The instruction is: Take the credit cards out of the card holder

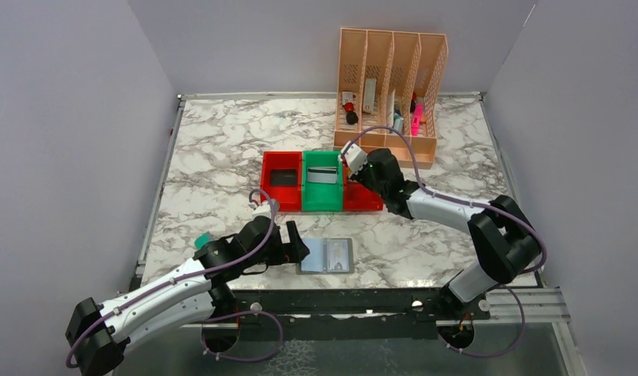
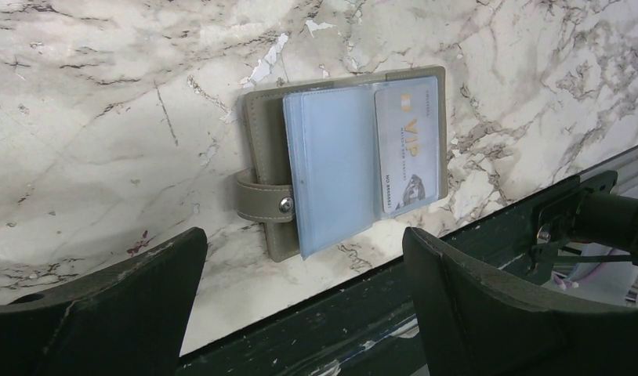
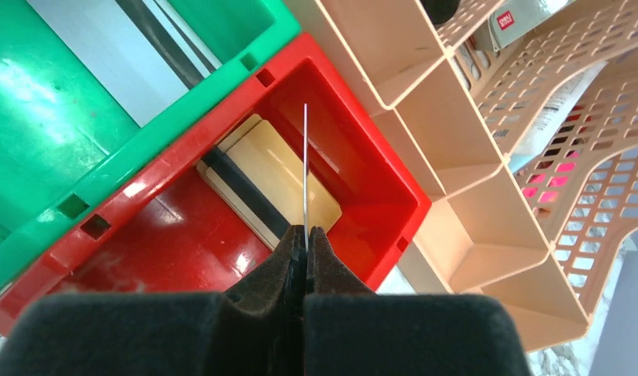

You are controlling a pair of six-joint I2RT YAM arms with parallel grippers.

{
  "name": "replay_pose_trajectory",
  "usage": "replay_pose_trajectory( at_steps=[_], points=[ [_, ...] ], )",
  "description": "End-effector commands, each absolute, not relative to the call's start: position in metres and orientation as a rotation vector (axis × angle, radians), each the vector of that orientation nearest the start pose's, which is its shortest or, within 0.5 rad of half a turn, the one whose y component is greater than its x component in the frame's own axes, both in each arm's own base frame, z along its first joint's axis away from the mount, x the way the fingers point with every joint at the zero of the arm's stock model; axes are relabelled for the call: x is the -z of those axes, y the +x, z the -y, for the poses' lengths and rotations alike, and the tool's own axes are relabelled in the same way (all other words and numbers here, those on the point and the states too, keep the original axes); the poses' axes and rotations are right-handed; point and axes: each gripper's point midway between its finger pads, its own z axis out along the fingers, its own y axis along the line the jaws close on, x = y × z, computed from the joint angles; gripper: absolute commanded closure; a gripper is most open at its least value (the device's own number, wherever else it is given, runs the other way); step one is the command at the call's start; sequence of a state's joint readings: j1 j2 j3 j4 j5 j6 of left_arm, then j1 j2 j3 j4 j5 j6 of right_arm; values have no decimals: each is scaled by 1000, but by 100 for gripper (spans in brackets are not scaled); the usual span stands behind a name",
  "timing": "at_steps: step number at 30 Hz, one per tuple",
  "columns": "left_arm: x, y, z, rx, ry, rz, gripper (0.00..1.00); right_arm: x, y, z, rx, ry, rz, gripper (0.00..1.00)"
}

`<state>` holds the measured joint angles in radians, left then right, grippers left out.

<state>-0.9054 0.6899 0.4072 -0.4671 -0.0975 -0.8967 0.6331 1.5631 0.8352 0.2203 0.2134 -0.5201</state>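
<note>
The grey card holder (image 1: 326,255) lies open near the table's front edge, its strap and blue-grey pockets (image 2: 331,168) facing up. One pale credit card marked VIP (image 2: 410,149) sits in a pocket. My left gripper (image 1: 298,244) stands open just left of the holder, with nothing between its fingers (image 2: 304,235). My right gripper (image 1: 353,160) is shut on a thin credit card seen edge-on (image 3: 305,164) above the right red bin (image 3: 378,196). A gold-tan card (image 3: 277,176) lies in that bin. A black card (image 1: 283,178) and a silver-grey card (image 1: 323,174) lie in the other bins.
Left red bin (image 1: 281,205) and green bin (image 1: 322,207) stand side by side mid-table. A tall peach slotted organiser (image 1: 390,86) stands behind them, close to my right gripper. A teal block (image 1: 201,241) lies by my left arm. The table's dark front rail (image 2: 425,313) runs beneath my left fingers.
</note>
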Motion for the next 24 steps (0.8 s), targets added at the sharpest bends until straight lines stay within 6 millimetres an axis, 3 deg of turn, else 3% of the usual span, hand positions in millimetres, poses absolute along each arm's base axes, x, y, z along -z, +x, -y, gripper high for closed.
replay_pose_trajectory(
  at_steps=[1,5,9,13,22,24],
  points=[
    [-80,131,194,759,-17,-2461,1,-113,403,-222,200,-1058,-1745,99],
    [-79,131,194,753,-14,-2465,1,-107,425,-206,378,-1003,-1780,99],
    [-78,131,193,747,-21,-2468,1,-107,433,-209,408,-1021,-1738,99],
    [-78,131,193,748,-22,-2470,1,-93,432,-216,379,-1094,-1749,99],
    [-75,131,192,741,-35,-2473,1,-65,422,-211,388,-1200,-1804,98],
    [-76,131,192,740,-37,-2471,1,-60,418,-212,370,-1219,-1819,91]
  ],
)
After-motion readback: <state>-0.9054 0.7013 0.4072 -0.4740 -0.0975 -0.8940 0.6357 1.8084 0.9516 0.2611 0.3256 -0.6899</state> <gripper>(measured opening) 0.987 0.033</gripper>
